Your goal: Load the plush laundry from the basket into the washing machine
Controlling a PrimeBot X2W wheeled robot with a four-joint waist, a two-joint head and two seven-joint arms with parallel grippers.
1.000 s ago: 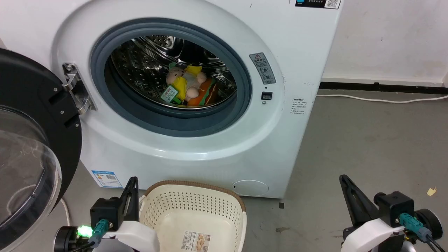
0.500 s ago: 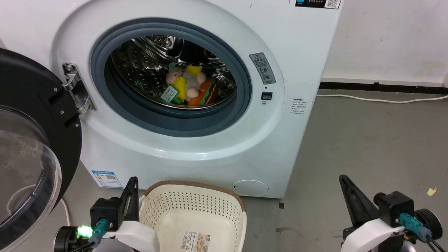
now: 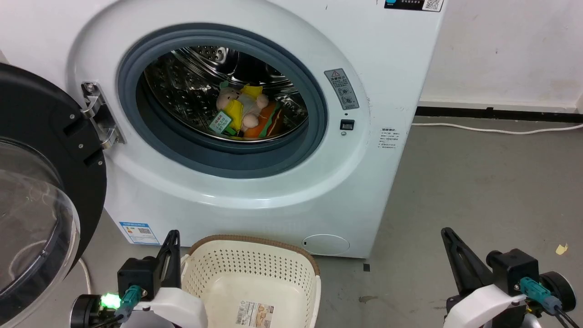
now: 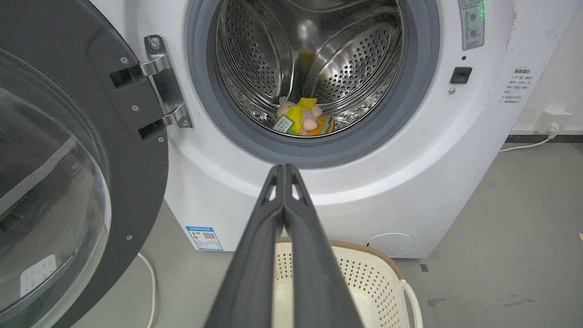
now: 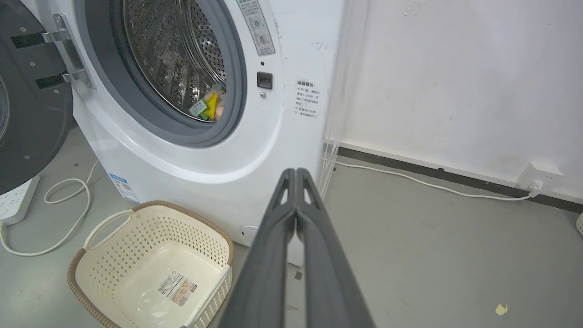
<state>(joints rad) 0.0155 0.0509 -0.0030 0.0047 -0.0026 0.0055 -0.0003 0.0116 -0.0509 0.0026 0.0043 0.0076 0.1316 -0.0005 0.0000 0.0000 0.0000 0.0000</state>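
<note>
The plush laundry [image 3: 241, 111], a small beige stuffed pig on an orange hamburger, lies inside the steel drum [image 3: 182, 86] of the large white washing machine [image 3: 373, 150]; the cream perforated plastic basket [image 3: 248, 264] holds nothing. It looks light, soft and squashy, best pinched at the body. The left gripper [image 4: 283, 169] and right gripper [image 5: 296, 172] wait low, each closed together on nothing.

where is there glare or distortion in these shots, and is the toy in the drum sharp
Head view: highlights glint on the steel drum, pale reflections cross the door glass, the plush toy is sharp. Left wrist view: the wide-angle lens bows the washing machine front.
</note>
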